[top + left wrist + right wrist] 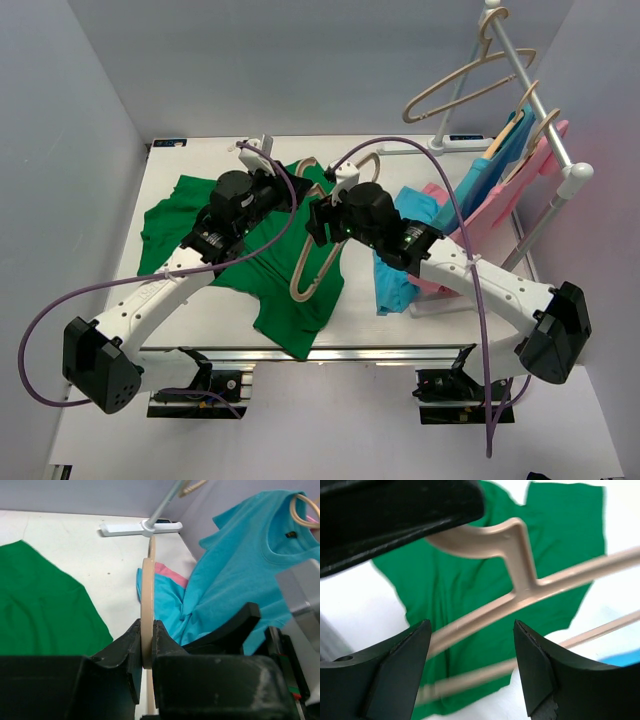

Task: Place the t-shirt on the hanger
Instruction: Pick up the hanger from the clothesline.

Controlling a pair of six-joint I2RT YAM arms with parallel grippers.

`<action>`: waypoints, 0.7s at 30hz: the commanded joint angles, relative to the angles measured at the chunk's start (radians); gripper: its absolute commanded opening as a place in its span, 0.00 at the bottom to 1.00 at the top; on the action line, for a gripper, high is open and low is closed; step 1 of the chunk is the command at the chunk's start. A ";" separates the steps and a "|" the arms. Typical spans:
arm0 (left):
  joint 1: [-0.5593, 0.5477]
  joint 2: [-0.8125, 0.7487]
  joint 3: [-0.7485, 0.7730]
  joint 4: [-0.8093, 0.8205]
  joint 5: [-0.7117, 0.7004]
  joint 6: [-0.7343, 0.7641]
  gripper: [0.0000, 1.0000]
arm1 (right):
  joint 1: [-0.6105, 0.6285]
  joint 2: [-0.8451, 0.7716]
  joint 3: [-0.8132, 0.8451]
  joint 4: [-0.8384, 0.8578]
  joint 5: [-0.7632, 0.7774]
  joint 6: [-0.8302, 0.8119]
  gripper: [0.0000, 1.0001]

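The green t-shirt (180, 215) lies spread flat on the white table (190, 320). The beige hanger (297, 278) is held above the t-shirt's right half. My left gripper (287, 188) is shut on the hanger; the left wrist view shows the jaws (146, 645) pinching the hanger (147, 595) edge-on, with the t-shirt (40, 610) to the left. My right gripper (318, 220) is open beside the hanger. In the right wrist view its fingertips (472, 645) straddle the hanger's shoulder bar (520, 545) without touching it, above the t-shirt (470, 585).
A white clothes rack (530, 90) stands at the back right with spare beige hangers (460, 85). A light blue garment (410, 260) and a pink garment (500, 200) hang from it down to the table. The rack's foot (140, 527) lies on the table's far side.
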 commanded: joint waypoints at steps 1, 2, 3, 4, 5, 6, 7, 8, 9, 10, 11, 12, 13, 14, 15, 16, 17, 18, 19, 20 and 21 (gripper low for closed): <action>-0.016 -0.001 0.045 -0.027 -0.112 -0.048 0.00 | 0.050 0.005 -0.008 0.077 0.262 0.084 0.72; -0.025 -0.003 0.051 -0.051 -0.138 -0.074 0.00 | 0.080 0.003 -0.017 0.098 0.305 0.119 0.72; -0.030 -0.001 0.054 -0.054 -0.166 -0.085 0.00 | 0.096 0.009 -0.028 0.117 0.373 0.129 0.72; -0.036 -0.001 0.058 -0.074 -0.220 -0.094 0.00 | 0.111 0.014 -0.025 0.135 0.405 0.140 0.72; -0.051 -0.001 0.059 -0.103 -0.255 -0.124 0.00 | 0.137 0.023 -0.018 0.135 0.437 0.182 0.72; -0.059 -0.001 0.058 -0.111 -0.284 -0.135 0.00 | 0.149 0.043 0.004 0.129 0.489 0.198 0.72; -0.067 -0.001 0.059 -0.119 -0.344 -0.148 0.00 | 0.162 0.054 0.015 0.121 0.517 0.212 0.72; -0.085 -0.001 0.061 -0.140 -0.372 -0.169 0.00 | 0.185 0.065 0.024 0.115 0.548 0.242 0.72; -0.094 -0.001 0.067 -0.151 -0.398 -0.177 0.00 | 0.194 0.084 0.033 0.114 0.597 0.250 0.72; -0.104 0.001 0.071 -0.165 -0.424 -0.191 0.00 | 0.202 0.094 0.048 0.112 0.615 0.256 0.72; -0.116 0.001 0.076 -0.188 -0.470 -0.210 0.00 | 0.215 0.103 0.054 0.108 0.628 0.265 0.73; -0.121 0.005 0.085 -0.198 -0.488 -0.220 0.00 | 0.220 0.118 0.059 0.111 0.634 0.282 0.72; -0.130 0.008 0.091 -0.214 -0.505 -0.232 0.00 | 0.223 0.126 0.067 0.114 0.636 0.287 0.72; -0.133 0.011 0.096 -0.229 -0.525 -0.241 0.00 | 0.234 0.135 0.073 0.114 0.645 0.294 0.72; -0.134 0.016 0.100 -0.237 -0.530 -0.246 0.00 | 0.238 0.160 0.079 0.111 0.692 0.301 0.72; -0.137 0.019 0.107 -0.243 -0.534 -0.249 0.00 | 0.245 0.172 0.090 0.101 0.723 0.301 0.71; -0.141 0.019 0.108 -0.248 -0.533 -0.251 0.00 | 0.255 0.187 0.122 0.077 0.753 0.301 0.68; -0.142 0.019 0.110 -0.255 -0.539 -0.255 0.00 | 0.258 0.218 0.137 0.060 0.807 0.298 0.66; -0.145 0.020 0.113 -0.260 -0.542 -0.257 0.00 | 0.261 0.233 0.156 0.042 0.830 0.296 0.64; -0.145 0.020 0.117 -0.283 -0.550 -0.272 0.00 | 0.263 0.247 0.194 0.017 0.850 0.302 0.58; -0.147 0.020 0.122 -0.295 -0.567 -0.277 0.00 | 0.263 0.275 0.209 -0.033 0.885 0.308 0.54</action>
